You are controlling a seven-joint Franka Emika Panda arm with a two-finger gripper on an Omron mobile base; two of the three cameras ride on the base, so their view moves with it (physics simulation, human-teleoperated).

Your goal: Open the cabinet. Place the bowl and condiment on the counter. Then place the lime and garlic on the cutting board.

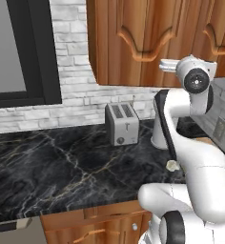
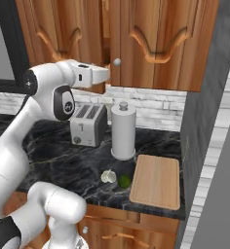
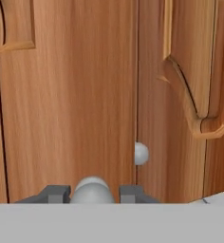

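The cabinet (image 2: 156, 44) hangs above the counter (image 1: 62, 162), its doors reddish-brown with arched panels. My gripper (image 3: 91, 194) is up at the left door, shut on its round silvery knob (image 3: 91, 189), with a dark fingertip on each side. In the right base view the gripper (image 2: 107, 74) sits just left of the right door's knob (image 2: 117, 62). A dark slit shows between the two doors. The garlic (image 2: 107, 176) and the lime (image 2: 124, 181) lie side by side on the counter, left of the cutting board (image 2: 156, 181). The bowl and the condiment are hidden.
A silver toaster (image 2: 89, 125) and a tall white paper-towel roll (image 2: 123, 130) stand at the back of the counter. A dark-framed window (image 1: 19, 47) is at the left. A grey side wall (image 2: 204, 121) closes the counter on the right.
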